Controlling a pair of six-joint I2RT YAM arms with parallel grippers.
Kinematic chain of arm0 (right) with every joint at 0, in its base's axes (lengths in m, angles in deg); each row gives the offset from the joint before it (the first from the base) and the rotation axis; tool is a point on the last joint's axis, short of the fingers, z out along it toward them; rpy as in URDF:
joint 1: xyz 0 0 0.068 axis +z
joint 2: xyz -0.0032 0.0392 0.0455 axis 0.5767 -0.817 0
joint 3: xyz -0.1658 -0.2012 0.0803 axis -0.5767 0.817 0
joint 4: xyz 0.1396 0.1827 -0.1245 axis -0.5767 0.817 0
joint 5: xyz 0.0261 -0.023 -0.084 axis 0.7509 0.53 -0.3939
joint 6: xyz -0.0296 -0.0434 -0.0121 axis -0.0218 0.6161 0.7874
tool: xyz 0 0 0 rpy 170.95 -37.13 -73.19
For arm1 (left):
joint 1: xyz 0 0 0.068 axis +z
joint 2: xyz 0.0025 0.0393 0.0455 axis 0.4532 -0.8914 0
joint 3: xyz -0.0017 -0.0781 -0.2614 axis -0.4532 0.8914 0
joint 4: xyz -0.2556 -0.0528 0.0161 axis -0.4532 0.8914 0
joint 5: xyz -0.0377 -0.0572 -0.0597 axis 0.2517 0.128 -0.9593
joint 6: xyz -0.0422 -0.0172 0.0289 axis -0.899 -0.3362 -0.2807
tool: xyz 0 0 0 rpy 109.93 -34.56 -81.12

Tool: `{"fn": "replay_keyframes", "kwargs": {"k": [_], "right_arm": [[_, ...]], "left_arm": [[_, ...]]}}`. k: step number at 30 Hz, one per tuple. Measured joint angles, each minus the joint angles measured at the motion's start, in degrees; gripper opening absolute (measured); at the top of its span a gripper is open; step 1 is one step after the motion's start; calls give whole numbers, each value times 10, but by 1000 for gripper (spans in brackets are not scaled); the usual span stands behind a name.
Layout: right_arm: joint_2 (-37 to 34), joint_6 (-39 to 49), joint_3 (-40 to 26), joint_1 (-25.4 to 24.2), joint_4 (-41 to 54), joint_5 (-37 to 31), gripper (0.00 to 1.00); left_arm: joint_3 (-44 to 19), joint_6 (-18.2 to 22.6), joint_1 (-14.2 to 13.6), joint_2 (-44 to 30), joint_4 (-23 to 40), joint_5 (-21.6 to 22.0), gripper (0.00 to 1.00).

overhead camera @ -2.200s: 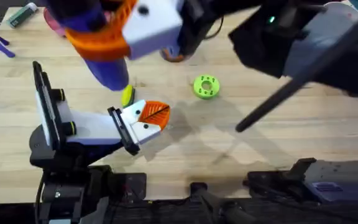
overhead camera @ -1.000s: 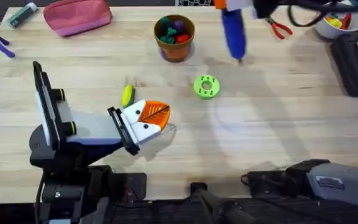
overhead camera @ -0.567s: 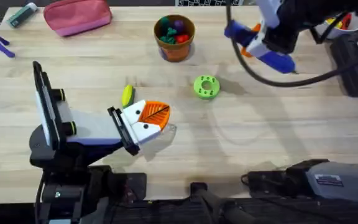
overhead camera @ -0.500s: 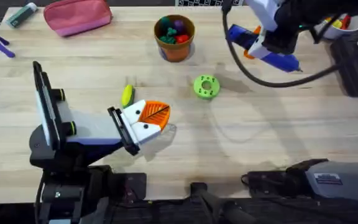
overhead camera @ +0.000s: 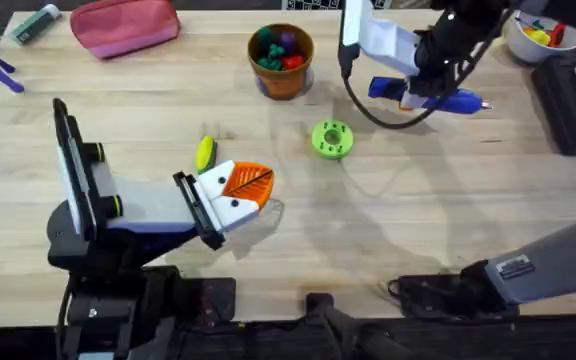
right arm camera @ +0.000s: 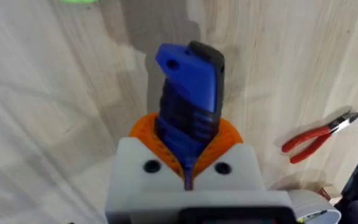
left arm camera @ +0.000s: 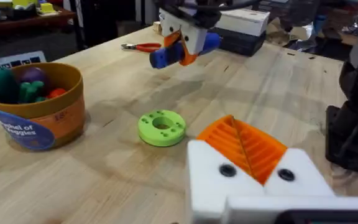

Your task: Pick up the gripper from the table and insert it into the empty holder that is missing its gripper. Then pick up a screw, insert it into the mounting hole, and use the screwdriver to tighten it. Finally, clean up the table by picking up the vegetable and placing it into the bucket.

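My right gripper [overhead camera: 418,92] is shut on the blue screwdriver [overhead camera: 450,99], which lies nearly level just over the far right of the table with its metal tip pointing right. From the right wrist its orange pads [right arm camera: 146,130] clamp the blue body [right arm camera: 188,93]. My left gripper [overhead camera: 236,192] rests low at the near left, shut. Its white holder [left arm camera: 211,177] carries the orange ribbed gripper [left arm camera: 244,144]. The yellow-green vegetable [overhead camera: 204,153] lies just beyond it. The orange-brown bucket [overhead camera: 281,72] stands at the back centre. The screw is out of view.
A green holed disc [overhead camera: 331,139] lies mid-table. Red-handled pliers [right arm camera: 319,138] lie beyond the screwdriver. A white bowl [overhead camera: 528,45] sits at the back right and a pink pouch [overhead camera: 128,22] at the back left. The near right of the table is bare wood.
The right arm has carried the screwdriver from above the left gripper to the far right, lowering it and tipping it from upright to nearly level. The left arm has not moved.
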Motion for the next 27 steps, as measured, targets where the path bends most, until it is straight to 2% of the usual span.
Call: {"fn": "replay_keyframes", "kwargs": {"k": [6, 18, 19, 21, 25, 26, 27], "right_arm": [[-45, 11, 0, -14, -35, -3, 25], [-119, 16, 0, -22, -49, 1, 25], [-120, 15, 0, -22, -49, 2, 51], [-120, 16, 0, -22, -49, 2, 267], [-120, 16, 0, -22, -50, 0, 851], [-119, 15, 0, -22, -50, 0, 955], [-119, 14, 0, -22, -50, 0, 982]], "left_arm": [[0, 0, 0, 0, 0, 0, 6], [0, 0, 0, 0, 0, 0, 6], [0, 0, 0, 0, 0, 0, 6], [0, 0, 0, 0, 0, 0, 6], [0, 0, 0, 0, 0, 0, 6], [0, 0, 0, 0, 0, 0, 6], [0, 0, 0, 0, 0, 0, 6]]}}
